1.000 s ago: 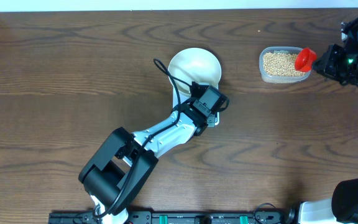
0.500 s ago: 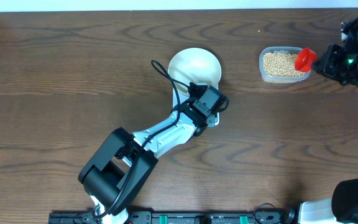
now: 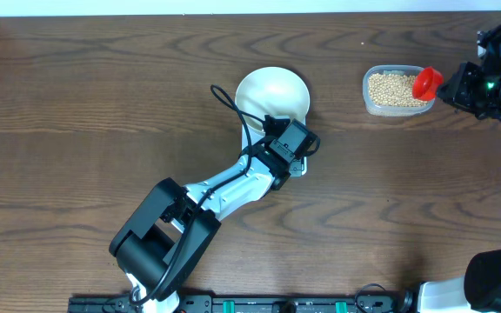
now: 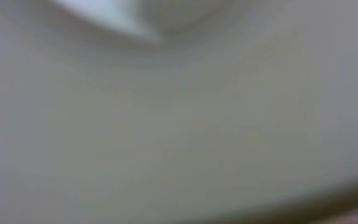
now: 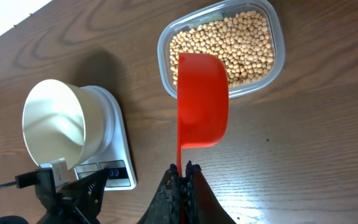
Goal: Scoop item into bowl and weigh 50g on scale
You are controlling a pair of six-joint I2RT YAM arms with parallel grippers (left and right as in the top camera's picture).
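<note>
The beans (image 5: 229, 43) are contained in a clear plastic tub (image 5: 277, 59) near the far right edge of the wooden table (image 3: 76, 104). The tub is filled to a fairly even layer.

The right gripper (image 5: 182, 177) is closed on the thin handle of a red scoop (image 5: 202, 99), with the jaws pressed against both sides of the handle. The beans lie straight ahead of this gripper's fingertips, beyond the cup of the scoop. In the right wrist view the cup overlaps the near rim of the tub and part of the beans. Contact between the scoop and the beans cannot be confirmed, and the contents of the cup cannot be determined.

The bowl (image 3: 272, 91) is seated on the scale (image 5: 120, 155) near the table centre, well apart from the tub. Its interior is seen as plain white. The left gripper (image 3: 275, 122) is closed below the near rim of the bowl. The left wrist view is filled by a blurred white surface. The scale display is mostly covered by the left arm in the overhead view.
</note>
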